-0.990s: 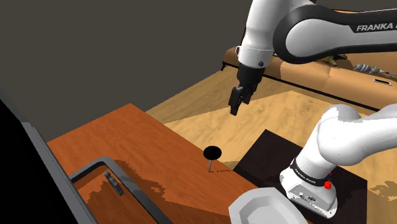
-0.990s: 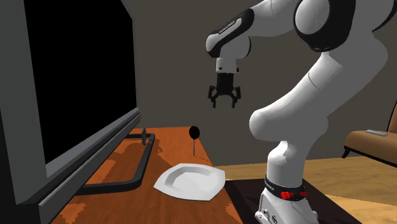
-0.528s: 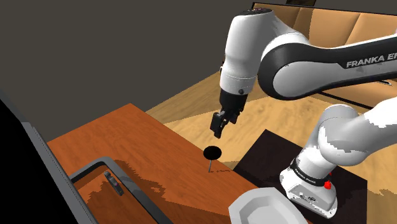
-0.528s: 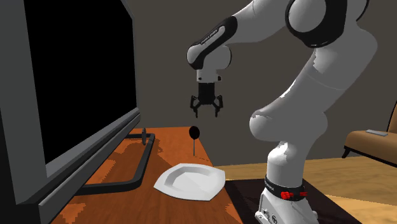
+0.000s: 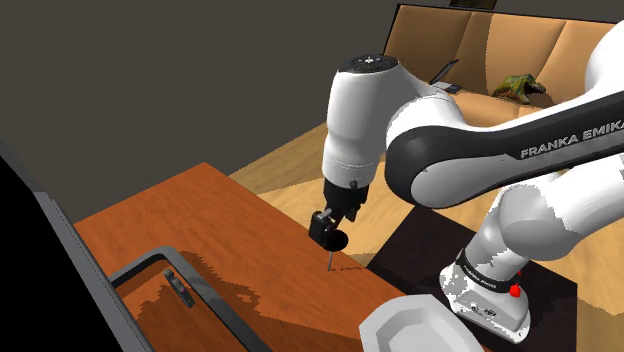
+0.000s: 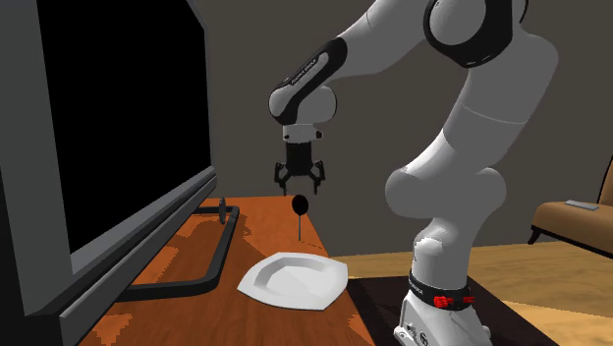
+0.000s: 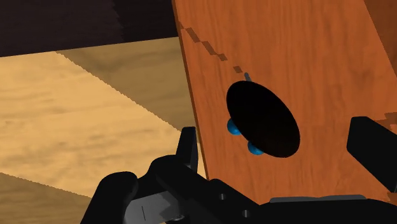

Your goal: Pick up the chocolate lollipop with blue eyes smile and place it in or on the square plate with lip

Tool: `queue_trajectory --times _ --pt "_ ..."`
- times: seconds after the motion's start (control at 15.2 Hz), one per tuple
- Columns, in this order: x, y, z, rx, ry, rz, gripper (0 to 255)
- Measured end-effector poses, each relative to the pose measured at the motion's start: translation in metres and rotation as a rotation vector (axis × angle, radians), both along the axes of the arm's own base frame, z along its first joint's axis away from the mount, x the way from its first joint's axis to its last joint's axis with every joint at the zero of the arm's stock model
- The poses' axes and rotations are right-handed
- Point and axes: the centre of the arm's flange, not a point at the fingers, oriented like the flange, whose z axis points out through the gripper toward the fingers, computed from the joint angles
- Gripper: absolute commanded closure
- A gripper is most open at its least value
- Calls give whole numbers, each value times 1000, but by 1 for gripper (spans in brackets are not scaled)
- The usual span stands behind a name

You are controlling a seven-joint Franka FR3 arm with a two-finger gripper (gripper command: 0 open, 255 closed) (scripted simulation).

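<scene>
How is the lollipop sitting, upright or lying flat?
Upright: the lollipop stands on its thin stick on the table, round head on top.

Dim rendered room under hard, directional light.
The white arm (image 5: 355, 110) catches the brightest light against a dull grey wall (image 5: 150, 80); shadows across the counter (image 7: 305, 57) and floor (image 7: 76, 114) have jagged, stair-stepped edges, and ahead of the jaws the lollipop (image 7: 263, 119) head reads almost pure black, only its blue beads bright.
</scene>
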Motion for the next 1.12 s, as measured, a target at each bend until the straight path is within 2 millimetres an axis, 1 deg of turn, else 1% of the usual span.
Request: queue_trajectory --times 0.33,0.73,0.79,1.12 --pt "1 -1 -26 0 0 0 0" --pt "2 0 -30 0 0 -1 0" --pt "2 0 -30 0 0 -1 255" --pt "2 0 -29 1 -2 0 255"
